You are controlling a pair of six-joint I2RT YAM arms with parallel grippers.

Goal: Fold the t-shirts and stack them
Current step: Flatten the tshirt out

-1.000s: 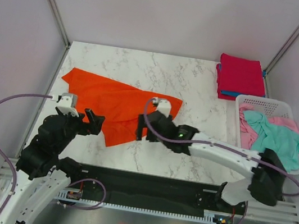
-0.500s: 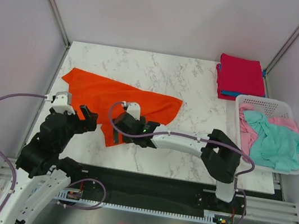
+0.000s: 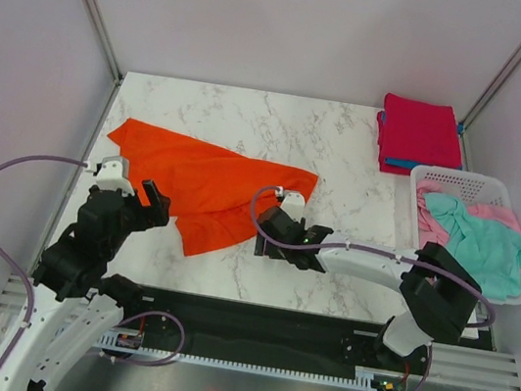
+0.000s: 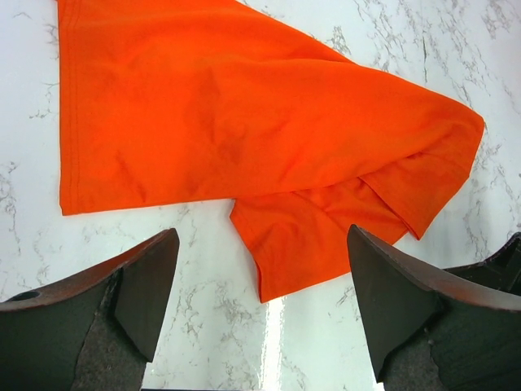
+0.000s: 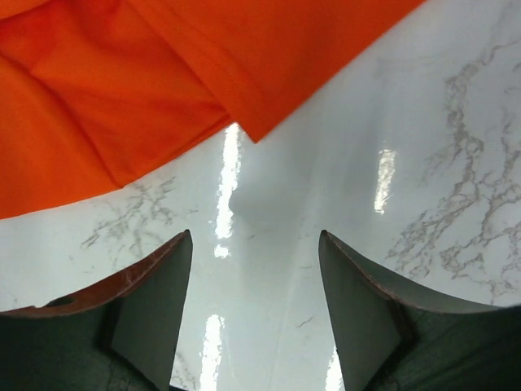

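Note:
A bright orange-red t-shirt (image 3: 205,182) lies spread and partly doubled over on the left half of the marble table (image 3: 345,159). My left gripper (image 3: 155,201) hovers open over its near left edge; in the left wrist view the t-shirt (image 4: 244,122) has its lower corner between the wide fingers of the left gripper (image 4: 260,236). My right gripper (image 3: 270,231) is open just off the shirt's near right edge, over bare marble. The right wrist view has the t-shirt (image 5: 122,81) just ahead of the right gripper (image 5: 254,236), which holds nothing.
A folded magenta t-shirt (image 3: 417,129) tops a blue one (image 3: 404,164) at the back right corner. A white slotted basket (image 3: 461,180) at the right edge holds crumpled teal (image 3: 485,246) and pink (image 3: 427,222) t-shirts.
My right arm swung left over the shirt's near corner, then came back right to its near right edge, its jaws narrowing a little. The left gripper barely shifted. The shirt lies as before.

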